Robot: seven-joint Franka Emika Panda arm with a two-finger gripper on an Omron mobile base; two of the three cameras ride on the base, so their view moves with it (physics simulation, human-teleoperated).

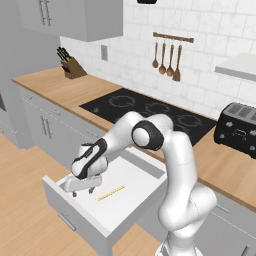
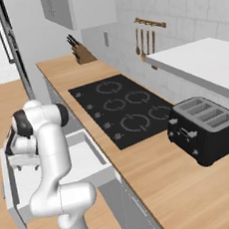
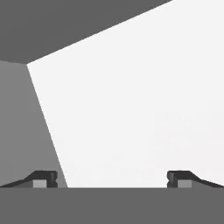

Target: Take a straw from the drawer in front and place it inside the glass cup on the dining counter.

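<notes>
The drawer [image 1: 75, 212] stands pulled out below the wall counter, white inside. A thin pale-yellow straw [image 1: 111, 193] lies flat on its floor near the middle. My gripper [image 1: 83, 192] hangs low inside the drawer, just left of the straw and apart from it, jaws open with nothing between them. In the hand view, the gripper [image 3: 112, 180] looks at the bare white drawer floor [image 3: 131, 109], with a grey drawer wall [image 3: 26, 131] at left. In the right base view the arm covers much of the drawer [image 2: 98, 155]. The glass cup and the dining counter are out of view.
Behind the drawer runs a wood wall counter [image 1: 55, 87] with a black cooktop [image 1: 150, 107], a dark toaster [image 1: 239, 129] at right and a knife block [image 1: 74, 67] at far left. Wooden utensils [image 1: 167, 57] hang on the tiled wall. Wood floor [image 1: 25, 200] lies left of the drawer.
</notes>
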